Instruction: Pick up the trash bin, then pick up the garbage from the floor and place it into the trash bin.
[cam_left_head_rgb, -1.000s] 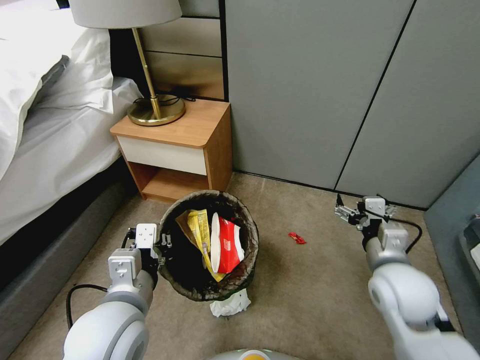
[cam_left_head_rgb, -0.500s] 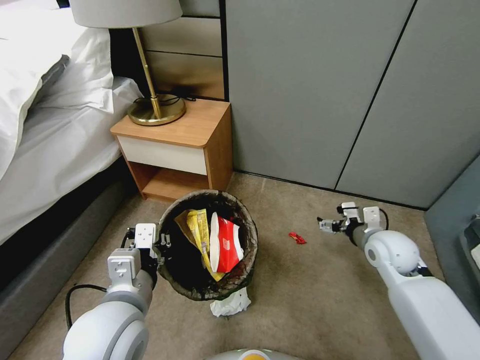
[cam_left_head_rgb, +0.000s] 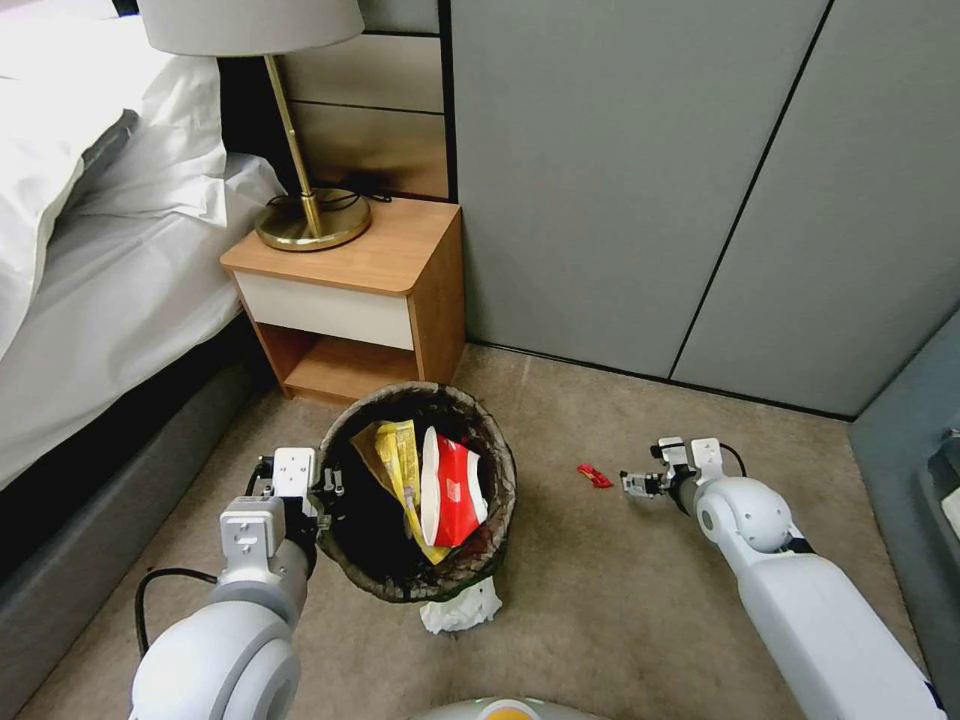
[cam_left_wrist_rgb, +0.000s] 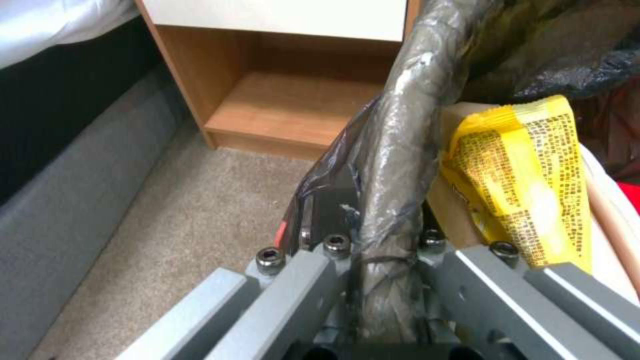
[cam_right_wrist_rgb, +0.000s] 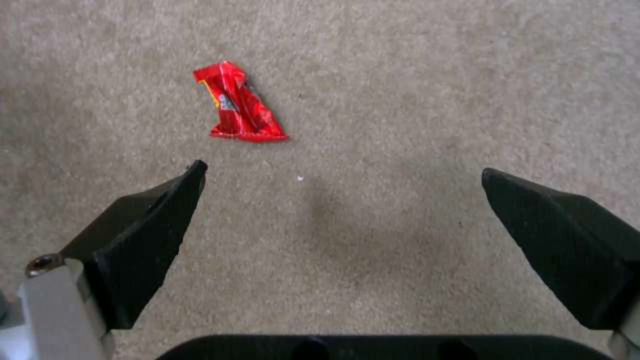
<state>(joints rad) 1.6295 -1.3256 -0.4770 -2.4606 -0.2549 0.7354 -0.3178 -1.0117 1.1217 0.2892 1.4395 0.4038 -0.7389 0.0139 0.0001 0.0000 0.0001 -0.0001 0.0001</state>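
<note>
My head camera looks forward and down over the carpet, nightstand and both arms. My left wrist camera sits tight against the bin rim (nightstand beyond). My right wrist camera faces the carpet closely; it shares the red wrapper with the head view.

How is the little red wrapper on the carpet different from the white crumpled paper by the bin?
The red wrapper is small, flat and glossy; the white paper is larger, crumpled and matte. The wrapper lies apart from the trash bin, just ahead of the open right gripper; the paper lies against the bin's base. Both lie on the carpet.
</note>
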